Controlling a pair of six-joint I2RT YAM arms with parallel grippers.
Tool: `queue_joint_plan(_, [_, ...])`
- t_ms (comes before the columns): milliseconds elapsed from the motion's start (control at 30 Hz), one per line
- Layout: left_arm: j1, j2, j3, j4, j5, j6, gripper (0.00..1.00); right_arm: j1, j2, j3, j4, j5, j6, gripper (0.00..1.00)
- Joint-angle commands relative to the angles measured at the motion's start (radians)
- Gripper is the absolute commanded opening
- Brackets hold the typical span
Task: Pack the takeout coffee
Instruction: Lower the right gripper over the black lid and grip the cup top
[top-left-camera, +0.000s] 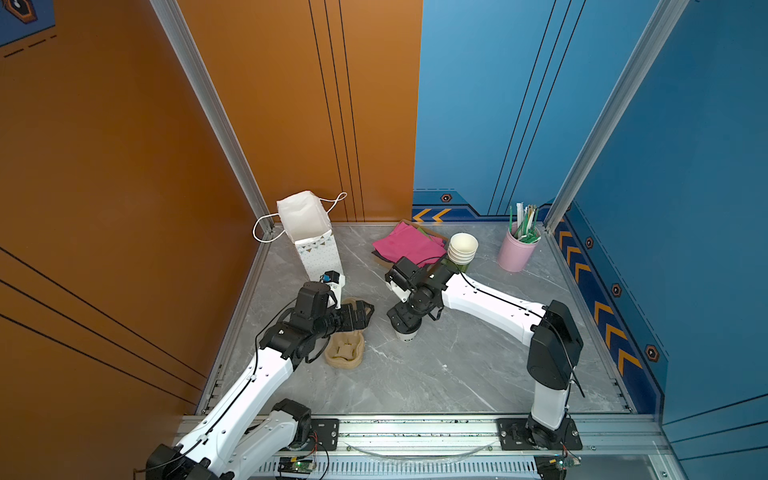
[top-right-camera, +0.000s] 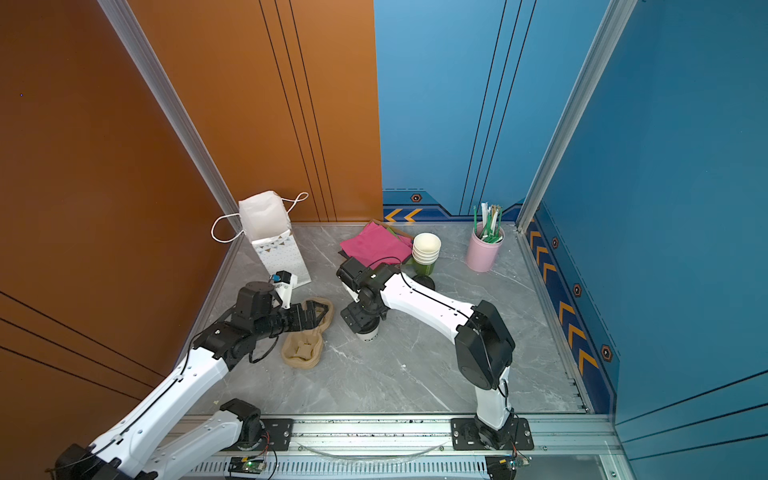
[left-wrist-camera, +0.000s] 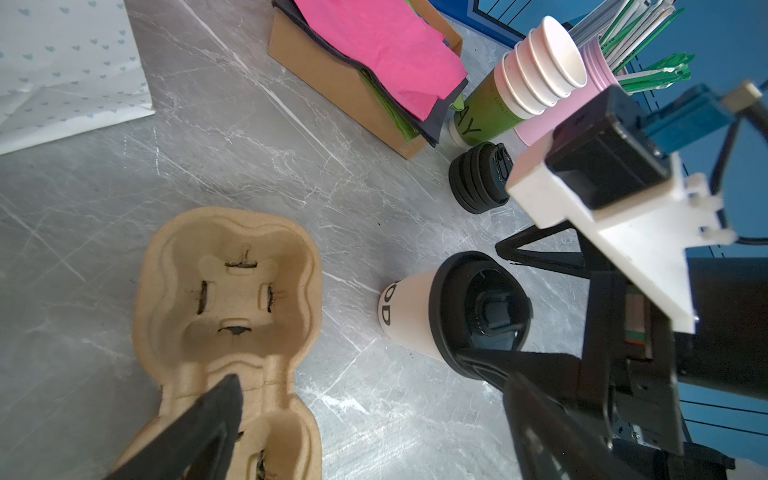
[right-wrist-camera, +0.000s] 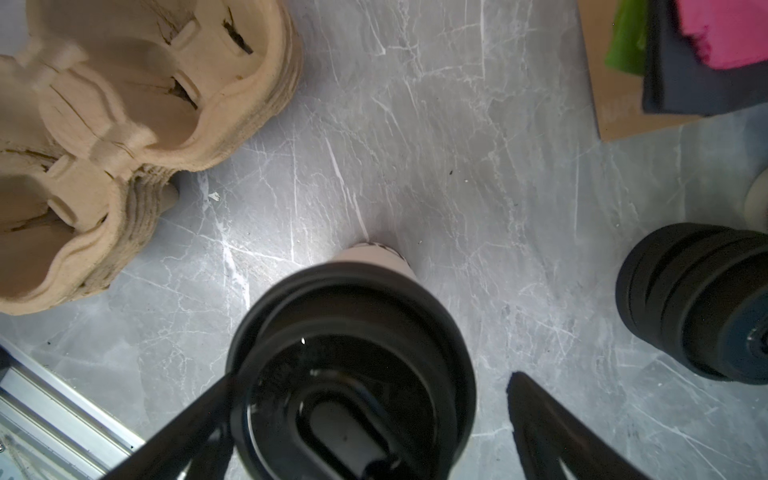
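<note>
Jaws of the right gripper (right-wrist-camera: 374, 376) spread to their widest, clasping nothing, aimed straight down with a finger (right-wrist-camera: 540, 415) on either side of a black dome lid. Directly beneath, the takeout coffee (left-wrist-camera: 409, 316): upright on the grey table (top-left-camera: 457, 374), long axis vertical and in line with the gripper's approach, white wall with dark lettering showing under the lid. In the right wrist view, one finger crossing the lid's rim, contact impossible to confirm; the other clear of it, bare table between. In both top views, cup almost hidden under the wrist, only its lower wall peeping out. Outward from the cup on the top-view dial: left gripper (top-left-camera: 361, 311) at about 10 o'clock, likewise wide and empty, poised over the pulp cup carrier (top-left-camera: 345, 353); carrier itself between 8 and 9 o'clock, near the cup but apart from it. Paper bag (top-left-camera: 307, 232) standing open between 10 and 11 o'clock, well apart. Right arm judged the nearer. Likely call of the coming move: a short straight descent, then a squeeze on the wall below the lid
</note>
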Motion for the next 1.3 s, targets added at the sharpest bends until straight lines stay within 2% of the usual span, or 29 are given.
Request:
queue_joint_plan(0, [0.007,-0.009,-0.010,-0.017,-0.004,0.006,0.98,0.006,0.020,0.022,-0.027,-0.014,0.012,1.00])
queue_joint_plan(300, [0.007,-0.008,-0.014,-0.017,-0.008,0.006,0.98,-0.008,0.029,0.025,-0.025,-0.027,0.012,1.00])
queue_joint_plan(633, [0.007,-0.004,-0.015,-0.016,-0.011,0.002,0.98,-0.056,-0.029,0.031,-0.026,-0.046,0.005,1.00])
queue_joint_plan(967, [0.005,-0.008,-0.020,-0.016,-0.014,0.000,0.98,-0.038,-0.051,0.025,-0.024,-0.060,0.019,1.00])
queue_joint_plan(1267, [0.006,-0.009,-0.027,-0.016,-0.014,0.000,0.98,-0.028,-0.028,0.012,-0.025,-0.027,0.022,1.00])
